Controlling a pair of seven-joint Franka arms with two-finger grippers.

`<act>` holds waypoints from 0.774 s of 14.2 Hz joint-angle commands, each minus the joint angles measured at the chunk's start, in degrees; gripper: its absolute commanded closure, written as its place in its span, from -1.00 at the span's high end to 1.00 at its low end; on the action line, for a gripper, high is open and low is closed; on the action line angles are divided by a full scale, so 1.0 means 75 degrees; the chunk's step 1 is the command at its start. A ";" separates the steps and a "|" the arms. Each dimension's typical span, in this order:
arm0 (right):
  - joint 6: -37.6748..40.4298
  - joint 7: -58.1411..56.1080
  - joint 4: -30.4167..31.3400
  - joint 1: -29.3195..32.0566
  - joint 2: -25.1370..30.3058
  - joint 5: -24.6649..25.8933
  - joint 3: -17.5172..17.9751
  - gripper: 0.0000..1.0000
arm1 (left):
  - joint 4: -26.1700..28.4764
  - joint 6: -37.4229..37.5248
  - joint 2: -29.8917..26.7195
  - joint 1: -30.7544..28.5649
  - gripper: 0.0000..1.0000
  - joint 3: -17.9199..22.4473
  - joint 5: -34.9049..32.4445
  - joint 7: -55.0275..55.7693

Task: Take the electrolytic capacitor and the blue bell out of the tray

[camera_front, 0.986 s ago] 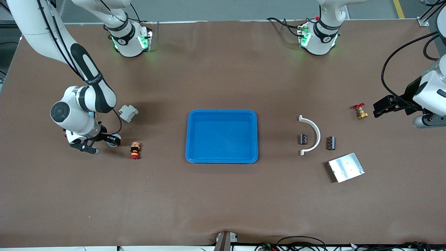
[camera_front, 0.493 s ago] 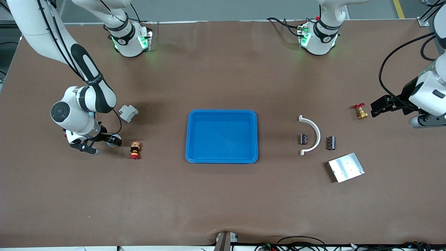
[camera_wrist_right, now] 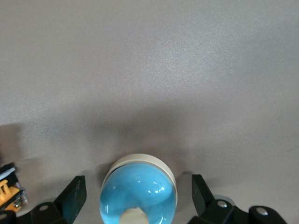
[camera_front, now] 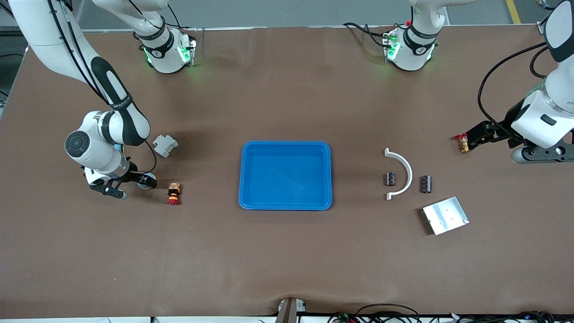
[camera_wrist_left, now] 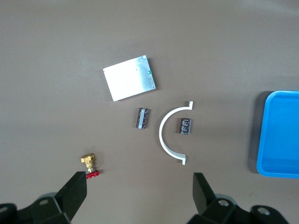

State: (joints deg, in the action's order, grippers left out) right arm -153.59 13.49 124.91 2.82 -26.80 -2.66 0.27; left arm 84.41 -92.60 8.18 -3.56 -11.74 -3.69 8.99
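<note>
capacitors: 2
bell: 1
tray: 1
valve: 1
plate: 1
arc: 1
button: 1
grey block: 1

The right wrist view's edge crops the blue bell.

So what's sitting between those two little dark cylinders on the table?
Between the two capacitors runs the white curved bracket, its arc bowing around one of them. Both the front view and the left wrist view show it.
</note>
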 commanded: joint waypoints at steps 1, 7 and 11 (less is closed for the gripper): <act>0.0076 -0.0088 -0.0014 0.0176 0.0128 -0.0079 0.0128 1.00 | -0.0039 0.0112 -0.0094 0.0006 1.00 -0.0051 0.0163 -0.0085; 0.0498 -0.0076 -0.0143 0.0187 0.0398 -0.0067 0.0128 1.00 | -0.0039 0.0101 -0.0094 -0.0052 1.00 -0.0169 0.0163 -0.0144; 0.0696 -0.0134 -0.0248 0.0187 0.0573 -0.0067 0.0116 1.00 | -0.0040 0.0101 -0.0094 -0.0064 1.00 -0.0134 0.0175 -0.0144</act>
State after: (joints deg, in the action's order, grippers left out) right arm -150.38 13.49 123.38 2.86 -24.70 -2.75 0.25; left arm 84.33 -92.60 8.15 -3.67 -13.05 -3.67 8.93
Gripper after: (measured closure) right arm 0.000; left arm 0.000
